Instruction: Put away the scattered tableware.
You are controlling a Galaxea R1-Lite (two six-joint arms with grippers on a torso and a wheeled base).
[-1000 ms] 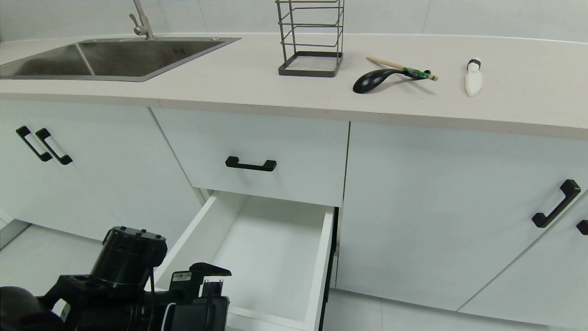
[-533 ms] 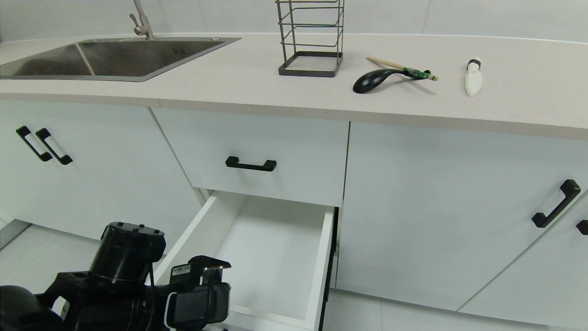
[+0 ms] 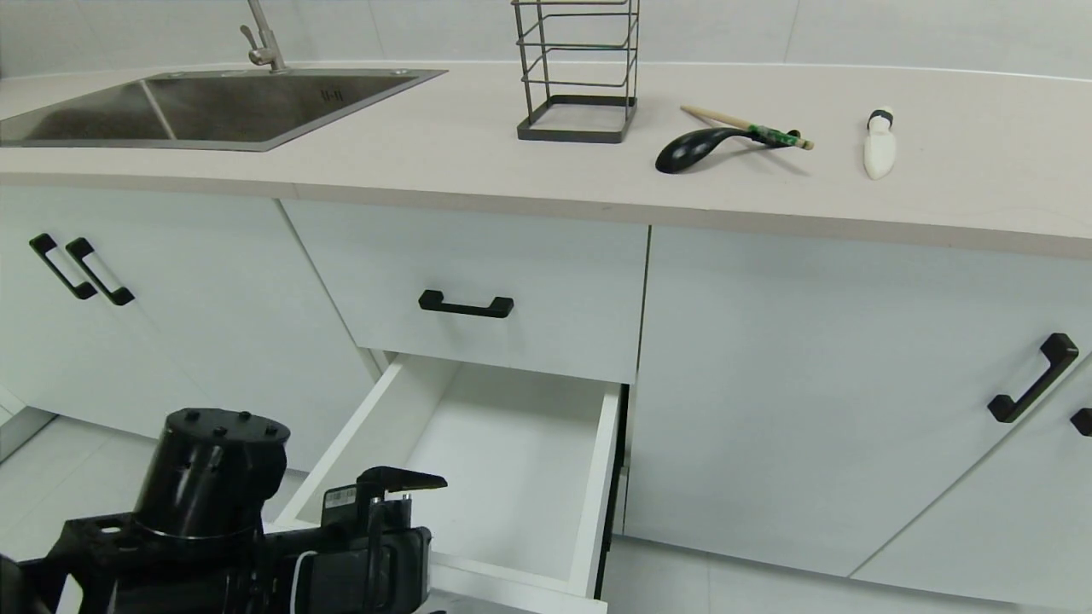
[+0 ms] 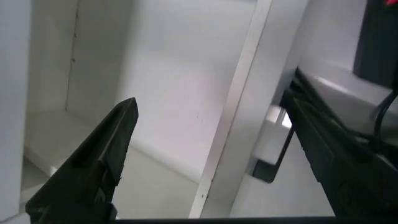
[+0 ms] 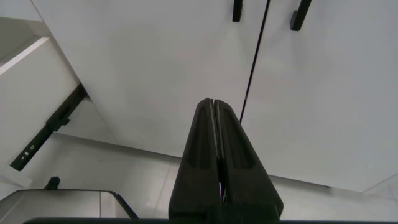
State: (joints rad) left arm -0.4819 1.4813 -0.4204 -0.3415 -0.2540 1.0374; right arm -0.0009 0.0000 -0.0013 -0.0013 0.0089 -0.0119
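Observation:
On the counter lie a black spoon [image 3: 695, 149], a pair of wooden chopsticks [image 3: 746, 126] resting across its handle, and a white utensil [image 3: 879, 149] with a dark band farther right. Below the counter a white drawer [image 3: 593, 477] stands pulled out. My left gripper [image 3: 388, 546] sits low at the drawer's front. In the left wrist view the left gripper [image 4: 217, 155] is open, its fingers [image 4: 93, 168] wide apart on either side of the drawer's front panel and black handle [image 4: 273, 146]. My right gripper [image 5: 214, 109] is shut on nothing and faces the cabinet doors.
A black wire rack [image 3: 580, 77] stands on the counter left of the spoon. A steel sink [image 3: 213, 107] with a tap lies at the far left. A shut drawer with a black handle [image 3: 465, 304] sits above the open one. Cabinet doors [image 3: 810, 384] flank it.
My left arm has shifted left and a little higher at the drawer's front. The drawer looks slightly farther in. The things on the counter have not moved.

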